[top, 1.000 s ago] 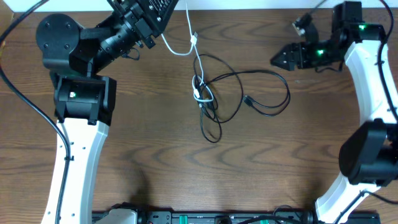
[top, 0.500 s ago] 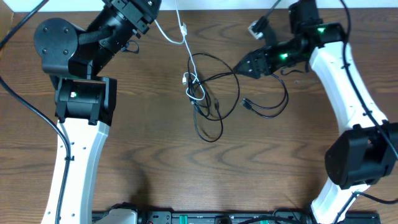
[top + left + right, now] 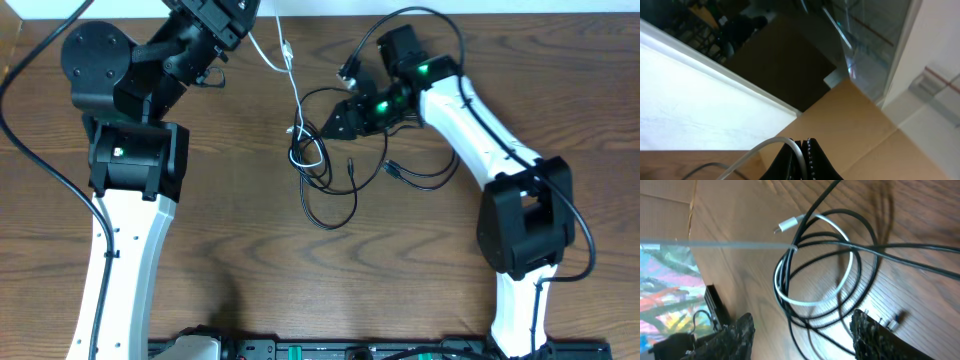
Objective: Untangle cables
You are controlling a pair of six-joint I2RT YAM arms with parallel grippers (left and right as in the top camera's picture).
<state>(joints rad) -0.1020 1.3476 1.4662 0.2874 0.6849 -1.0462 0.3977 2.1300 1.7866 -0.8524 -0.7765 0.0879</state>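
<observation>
The white cable (image 3: 292, 75) runs taut from my left gripper (image 3: 228, 14) at the far table edge down into the tangle. The left wrist view shows the left gripper (image 3: 802, 143) shut on that white cable (image 3: 767, 147). The black cable (image 3: 331, 227) lies in several loops around the white loop (image 3: 810, 301) at mid-table, its plug (image 3: 392, 170) to the right. My right gripper (image 3: 328, 127) hovers just right of the knot. In its own view the right gripper (image 3: 802, 330) stands open, with loops of the black cable (image 3: 862, 240) lying between the fingers (image 3: 735, 337). The white plug (image 3: 787, 226) sticks out above the knot.
The left arm's base (image 3: 246, 349) stands at the left and the right arm's base (image 3: 525, 230) at the right. A black rail (image 3: 330, 350) runs along the front edge. A white wall strip (image 3: 120, 8) borders the far edge, with cardboard (image 3: 875, 125) behind.
The right arm swung left from the far right corner to the tangle, its jaws narrowing a little. The left gripper drew the white cable a little left, dragging the tangle slightly left.
</observation>
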